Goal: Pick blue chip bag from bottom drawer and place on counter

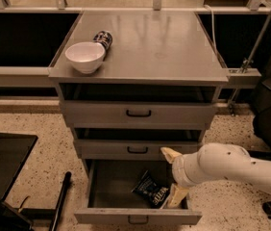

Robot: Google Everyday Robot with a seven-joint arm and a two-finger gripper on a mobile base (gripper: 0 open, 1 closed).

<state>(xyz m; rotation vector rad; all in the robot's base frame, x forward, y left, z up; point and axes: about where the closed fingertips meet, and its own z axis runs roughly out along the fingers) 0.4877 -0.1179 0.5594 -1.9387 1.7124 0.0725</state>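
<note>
Blue chip bag (150, 190) lay in the open bottom drawer (138, 216), right of centre; your gripper (172, 177) hung just right of it, fingers (170, 153) spread, grasping nothing.

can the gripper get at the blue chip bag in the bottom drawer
Probably yes: the bottom drawer is pulled out, nothing lies on the blue chip bag, and the open gripper is right beside it, over the drawer.

Smooth white tubular arm (236, 165) with small dark dots; cream-fingered gripper (169, 177) spread wide over the bottom drawer (138, 216).
</note>
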